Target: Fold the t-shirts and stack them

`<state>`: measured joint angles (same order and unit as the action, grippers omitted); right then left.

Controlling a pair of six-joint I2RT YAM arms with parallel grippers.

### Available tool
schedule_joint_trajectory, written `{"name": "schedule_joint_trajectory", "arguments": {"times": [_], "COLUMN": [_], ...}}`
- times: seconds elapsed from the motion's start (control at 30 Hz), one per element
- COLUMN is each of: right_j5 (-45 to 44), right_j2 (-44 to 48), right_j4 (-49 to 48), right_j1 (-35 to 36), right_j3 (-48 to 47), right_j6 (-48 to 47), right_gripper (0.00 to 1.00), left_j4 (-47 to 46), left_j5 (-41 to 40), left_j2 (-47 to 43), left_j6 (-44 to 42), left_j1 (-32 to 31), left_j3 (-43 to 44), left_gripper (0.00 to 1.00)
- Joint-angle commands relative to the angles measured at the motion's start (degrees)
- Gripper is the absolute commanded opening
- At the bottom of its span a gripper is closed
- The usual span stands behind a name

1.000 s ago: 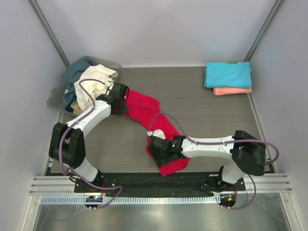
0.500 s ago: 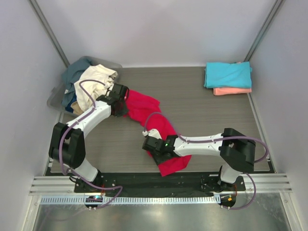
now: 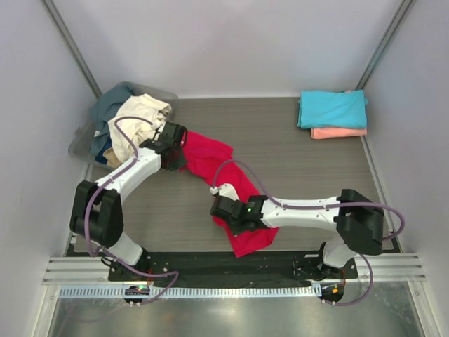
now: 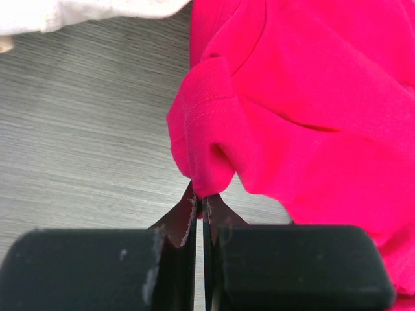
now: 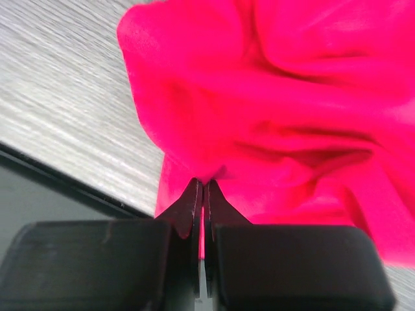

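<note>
Top external view: left gripper (image 4: 200,202) and right gripper (image 5: 200,186) clamp the red t-shirt (image 3: 210,158); grey tub (image 3: 78,144) far left, 2 folded t-shirts (image 3: 333,109) far right; wood-grain table (image 3: 280,161), white walls (image 3: 231,42).

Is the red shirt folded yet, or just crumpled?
Crumpled, not folded. The red shirt lies in a rumpled diagonal strip, with the left pincer and right pincer each pinching a bunched edge.

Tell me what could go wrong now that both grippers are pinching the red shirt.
The left gripper and right gripper each hold only a thin fold of the red t-shirt at their fingertips, so it may slip when pulled taut. The cream t-shirt spilling from the grey tub lies near the left gripper and could get dragged along.
</note>
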<state>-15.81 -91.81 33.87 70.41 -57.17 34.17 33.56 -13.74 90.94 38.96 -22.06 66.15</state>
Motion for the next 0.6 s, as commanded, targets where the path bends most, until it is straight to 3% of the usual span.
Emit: {"name": "schedule_joint_trajectory", "arguments": {"times": [0.0,0.33,0.57], "right_j5": [-3.7,-19.0,-29.8], "right_j2": [6.0,19.2,28.5], "right_j4": [2.9,17.0,20.3], "right_j1": [0.3,-0.7,-1.0], "right_j3": [-1.4,-7.8,-17.2], "right_j6": [-0.3,-2.4,-8.9], "right_gripper": [0.01,0.01,0.01], "left_j4": [1.5,9.4,14.9], "left_j5": [-0.3,-2.6,-4.6], "left_j2": [-4.5,-17.1,-28.3], "left_j6": [-0.4,-2.9,-8.8], "left_j1": [0.0,-0.1,-0.1], "left_j3": [1.8,4.9,11.0], "left_gripper": [0.0,0.0,0.0]}}
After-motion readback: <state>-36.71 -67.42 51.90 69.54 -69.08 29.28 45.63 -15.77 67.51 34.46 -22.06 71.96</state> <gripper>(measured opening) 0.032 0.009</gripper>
